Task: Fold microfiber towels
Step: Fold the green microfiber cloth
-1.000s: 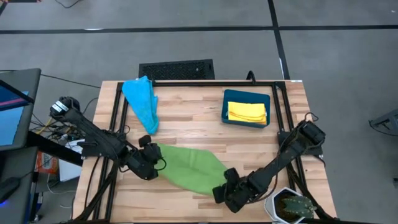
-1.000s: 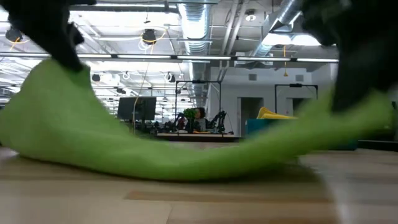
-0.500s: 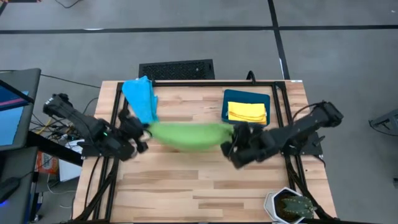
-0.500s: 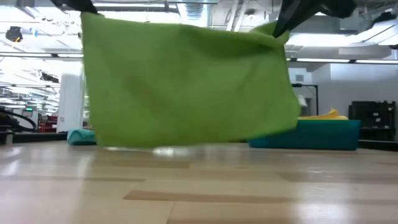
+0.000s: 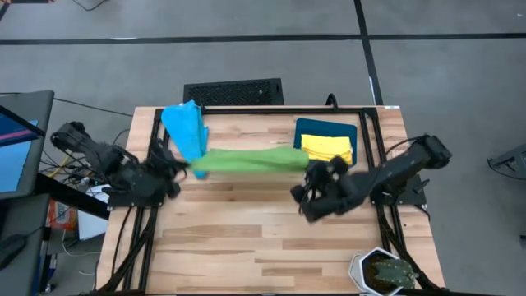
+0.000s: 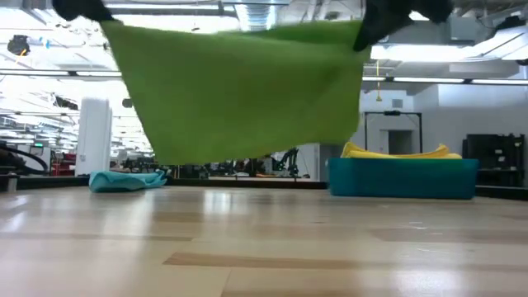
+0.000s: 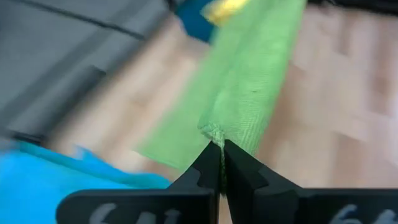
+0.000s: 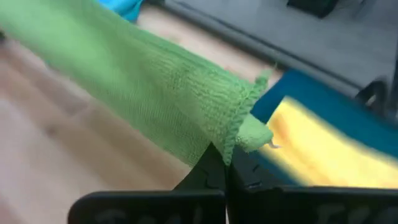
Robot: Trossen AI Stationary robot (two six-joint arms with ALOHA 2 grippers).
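**Green towel is off the desk and stretched out between both hands**

Green microfiber towel (image 5: 246, 159) is now hanging in the air, pulled into a wide sheet over the far-middle of the desk (image 5: 246, 238). A second ago it was already in both hands, sagging onto the desk nearer the front edge, so both arms have lifted it and swung it toward the back. In the low view its bottom edge clears the wood completely.

Left hand (image 7: 221, 163) is clenched on one top corner, over at the left by the crumpled light blue towel (image 5: 186, 131). Right hand (image 8: 225, 163) is clenched on the other top corner, just in front of the dark teal bin (image 5: 325, 128) with the folded yellow towel (image 5: 326, 148) inside.

What it means, I'd guess: the shake-out is basically done and the cloth is spread flat enough to lay down. Next bit would be lowering it evenly so it lands without wrinkles, then folding. Blue one is still waiting its turn.

Small potted plant (image 5: 386, 271) sits at the near right corner, well out of the way.
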